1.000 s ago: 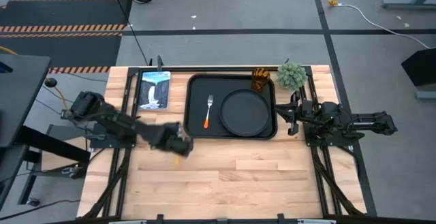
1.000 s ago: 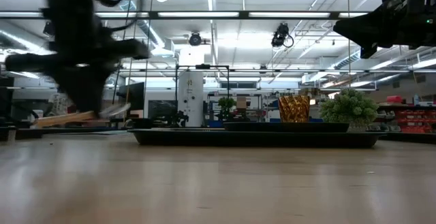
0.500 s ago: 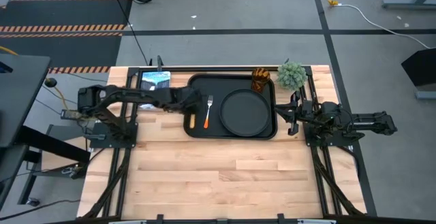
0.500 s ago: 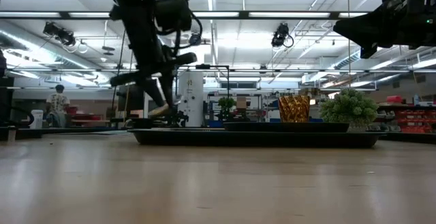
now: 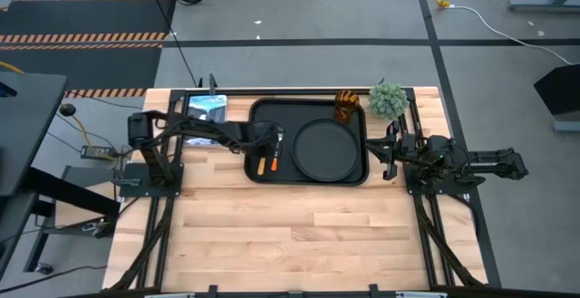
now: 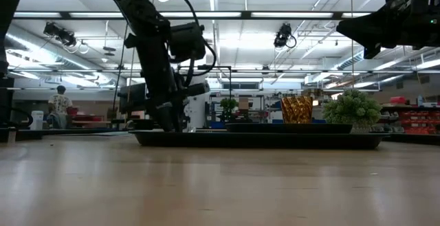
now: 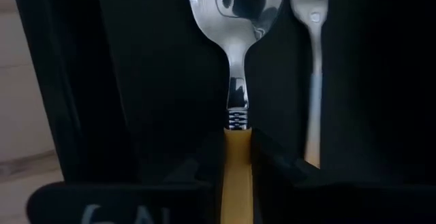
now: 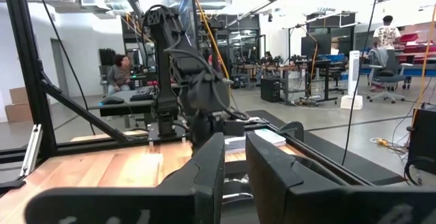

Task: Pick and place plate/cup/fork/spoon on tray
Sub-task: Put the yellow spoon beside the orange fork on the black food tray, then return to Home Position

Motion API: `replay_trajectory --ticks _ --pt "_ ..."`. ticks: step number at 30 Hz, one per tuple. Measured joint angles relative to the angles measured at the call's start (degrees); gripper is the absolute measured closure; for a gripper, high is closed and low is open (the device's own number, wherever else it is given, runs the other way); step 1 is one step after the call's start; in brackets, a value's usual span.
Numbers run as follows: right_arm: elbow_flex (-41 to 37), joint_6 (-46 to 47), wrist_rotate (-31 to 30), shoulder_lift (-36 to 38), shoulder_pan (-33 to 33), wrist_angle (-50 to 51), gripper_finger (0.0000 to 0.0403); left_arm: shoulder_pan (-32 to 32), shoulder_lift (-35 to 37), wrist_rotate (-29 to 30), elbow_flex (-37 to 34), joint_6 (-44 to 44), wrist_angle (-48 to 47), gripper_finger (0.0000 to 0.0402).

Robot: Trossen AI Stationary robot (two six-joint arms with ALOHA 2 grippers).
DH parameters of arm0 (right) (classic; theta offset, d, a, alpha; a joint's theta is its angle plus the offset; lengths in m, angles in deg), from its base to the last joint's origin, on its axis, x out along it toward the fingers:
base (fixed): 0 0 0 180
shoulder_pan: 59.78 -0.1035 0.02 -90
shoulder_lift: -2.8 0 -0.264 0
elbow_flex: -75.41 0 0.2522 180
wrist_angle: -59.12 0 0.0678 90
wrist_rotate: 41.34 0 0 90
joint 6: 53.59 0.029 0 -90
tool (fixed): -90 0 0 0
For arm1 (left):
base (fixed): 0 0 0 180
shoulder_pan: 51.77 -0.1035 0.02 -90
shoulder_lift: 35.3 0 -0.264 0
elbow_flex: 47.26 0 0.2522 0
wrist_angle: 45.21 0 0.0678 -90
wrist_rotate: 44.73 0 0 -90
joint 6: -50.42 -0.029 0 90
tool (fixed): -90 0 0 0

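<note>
The spoon [image 7: 235, 20], with a silver bowl and a yellow-orange handle, is in my left gripper [image 7: 238, 142] over the left strip of the black tray [image 5: 256, 117]. It lies beside the fork [image 7: 312, 67] and parallel to it. The round black plate [image 5: 326, 149] lies in the tray's right half. The amber cup [image 5: 347, 105] stands at the tray's far right corner. My right gripper [image 5: 384, 153] waits at the table's right edge, slightly open and empty. My left gripper pinches the spoon's handle [image 7: 237, 156] between its two fingers, just behind the metal neck. The fingers come from above, pointing down, across the handle. The bowl [image 7: 235, 6] points away from the fingers, level over the tray floor; whether it rests on the floor I cannot tell.
A green plant ball [image 5: 388, 99] stands by the table's far right corner. A blue-white packet [image 5: 207, 108] lies left of the tray, partly under my left arm. Bare wooden table [image 5: 308, 235] spreads out on the near side.
My left gripper has carried the spoon from the table's near left, toward the far edge and the right, over the tray's left strip. There it has come down beside the fork. It stays shut on the handle.
</note>
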Motion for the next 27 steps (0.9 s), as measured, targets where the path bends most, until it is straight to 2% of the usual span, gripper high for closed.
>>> replay_trajectory --ticks 20,27 --pt "0.0 -0.02 0.0 -0.02 -0.01 0.02 0.0334 -2.37 -0.51 2.49 0.02 -2.39 1.98 0.0337" --pt "0.0 0.0 0.0 -0.01 0.02 0.02 0.0334 -2.03 -0.53 3.95 0.02 -5.42 1.83 0.0298"
